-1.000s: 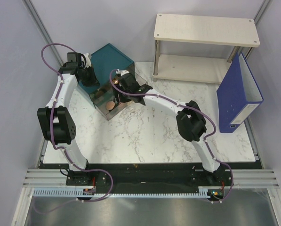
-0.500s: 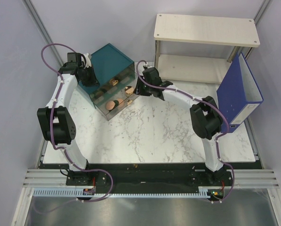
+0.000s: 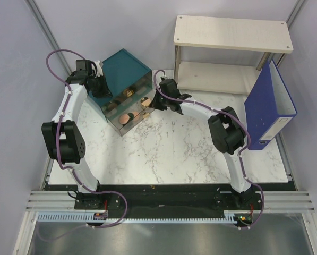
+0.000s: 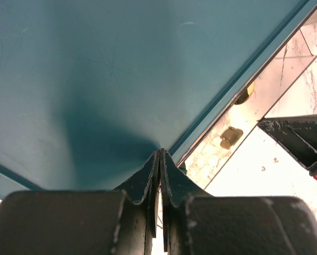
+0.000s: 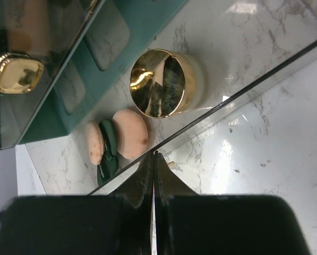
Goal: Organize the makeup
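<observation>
Currently the makeup I can see lies in a clear drawer [image 5: 264, 81] of the teal drawer box [image 4: 94, 79]. The gold-lidded jar [image 5: 158, 82] stands upright. Two peach-pink discs [image 5: 130, 133] and a dark green compact [image 5: 109, 156] touch one another just beside it.

I judge the jar rigid, fairly heavy and slippery on its polished lid, so I would grip its side wall below the lid. The discs look light and soft-faced, so I would hold them by the rim.

The right gripper [image 5: 154, 159] has its fingers together, tips at the drawer's clear front wall. The left gripper [image 4: 159, 155] also has its fingers together, tips against the box.
</observation>
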